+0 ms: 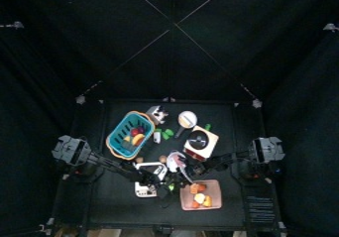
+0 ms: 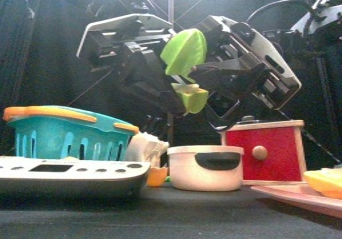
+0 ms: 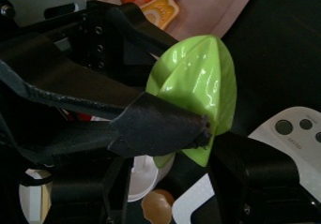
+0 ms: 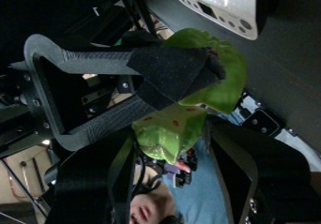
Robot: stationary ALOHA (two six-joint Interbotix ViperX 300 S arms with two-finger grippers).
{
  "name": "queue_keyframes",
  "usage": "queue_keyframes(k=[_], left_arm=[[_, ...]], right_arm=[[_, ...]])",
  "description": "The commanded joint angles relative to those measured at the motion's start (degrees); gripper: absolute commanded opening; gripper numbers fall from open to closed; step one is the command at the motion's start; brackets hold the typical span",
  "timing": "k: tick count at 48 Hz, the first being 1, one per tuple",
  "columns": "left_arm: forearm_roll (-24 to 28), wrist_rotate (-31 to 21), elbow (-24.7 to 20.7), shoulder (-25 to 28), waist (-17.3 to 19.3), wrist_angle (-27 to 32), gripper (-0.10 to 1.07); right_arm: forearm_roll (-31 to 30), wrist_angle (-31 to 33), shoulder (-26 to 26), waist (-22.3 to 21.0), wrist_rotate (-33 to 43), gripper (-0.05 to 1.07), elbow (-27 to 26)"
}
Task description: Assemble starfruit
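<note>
Held aloft above the tabletop (image 2: 160, 218): one green starfruit piece (image 2: 183, 51) in the left gripper (image 2: 158, 58), spread wide around it; another (image 2: 194, 99) at 5 o'clock, clamped by the right gripper (image 2: 214, 88). Also in view: pink tray (image 1: 189, 205).

Both arms are matte black, built from blocky angular housings with open frame brackets. The left end effector (image 2: 171, 78) and right end effector (image 2: 201, 88) each carry two flat black jaws with padded faces. Thin dark cables loop above the arms.
</note>
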Motion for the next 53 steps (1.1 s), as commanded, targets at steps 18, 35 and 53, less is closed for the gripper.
queue_keyframes(k=[18, 35, 53], left_arm=[[-0.7, -0.7, 0.0, -3.0, 0.2, 1.0, 0.70], [-7.6, -1.2, 9.9, -10.4, 3.8, -16.4, 0.70], [-23.5, -0.8, 22.5, -16.6, 12.3, -49.8, 0.70]], right_arm=[[2.4, 0.1, -4.6, 0.5, -1.6, 0.64, 2.5], [-13.1, 19.2, -17.8, 0.5, -1.6, 0.64, 6.1], [-33.6, 38.8, -26.5, 0.5, -1.5, 0.64, 5.6]])
